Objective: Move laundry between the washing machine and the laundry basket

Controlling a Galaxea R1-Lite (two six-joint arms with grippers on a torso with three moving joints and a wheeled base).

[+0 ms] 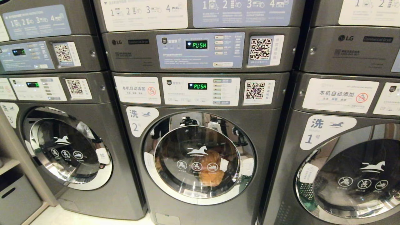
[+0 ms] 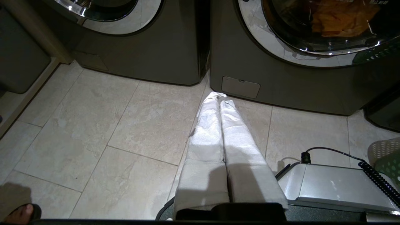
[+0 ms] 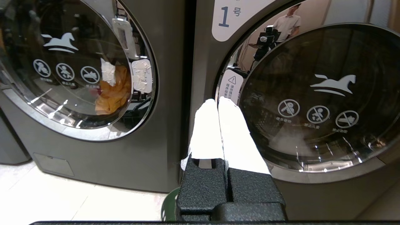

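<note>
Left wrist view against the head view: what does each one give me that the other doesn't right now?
Only the left wrist view shows the left tool, shut and empty, low over the tiled floor, plus a green perforated edge of the laundry basket. Only the head view shows the control panel reading PUSH, the number 2 label and the machine labelled 1. Both show the washing machine with its door closed and orange laundry inside.

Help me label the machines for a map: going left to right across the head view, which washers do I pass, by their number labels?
Washer labelled 3 → the washing machine labelled 2, orange laundry behind its closed door → washer labelled 1.
</note>
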